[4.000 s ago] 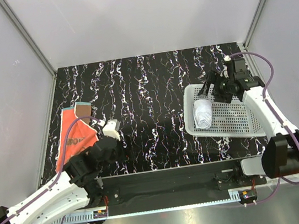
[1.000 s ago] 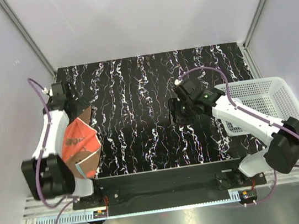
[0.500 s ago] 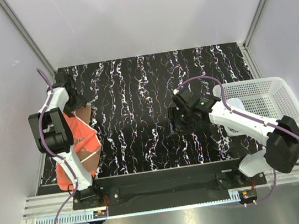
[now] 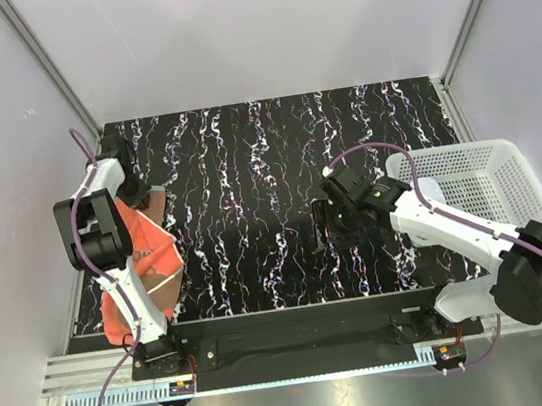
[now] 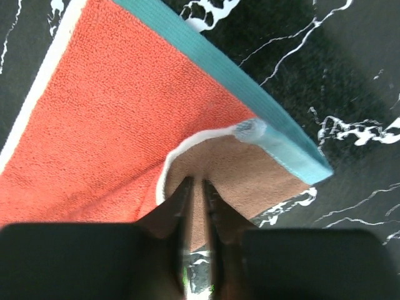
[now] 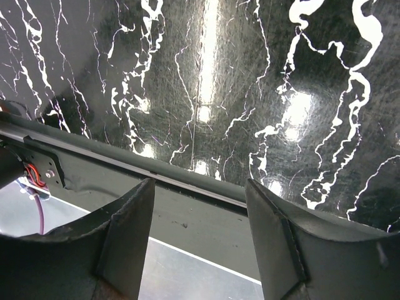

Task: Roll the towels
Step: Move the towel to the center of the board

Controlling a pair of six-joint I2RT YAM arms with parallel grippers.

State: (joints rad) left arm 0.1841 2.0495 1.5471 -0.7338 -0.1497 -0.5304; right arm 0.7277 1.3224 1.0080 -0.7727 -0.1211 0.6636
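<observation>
The orange towel (image 4: pixel 142 253) lies flat at the table's left side, a far corner folded over so its brownish reverse (image 5: pixel 250 172) shows beside a teal hem (image 5: pixel 250 84). My left gripper (image 4: pixel 138 193) (image 5: pixel 199 194) is nearly shut just above that folded corner, and nothing is pinched between the narrow jaws. My right gripper (image 4: pixel 329 223) (image 6: pixel 199 187) hangs open over bare table right of centre, nothing between its fingers (image 6: pixel 131 231). A pale rounded shape (image 4: pixel 426 187) at the basket's left end may be the white towel, mostly hidden by the right arm.
The white perforated basket (image 4: pixel 496 186) stands at the right edge of the black marbled table (image 4: pixel 246 166). The right wrist view shows the table's near edge and the metal rail (image 6: pixel 187 219) below it. Grey walls enclose the table on three sides.
My left jaws have nearly closed above the towel's folded brown corner. The right arm has shifted left and toward the near edge, its gripper still open.
</observation>
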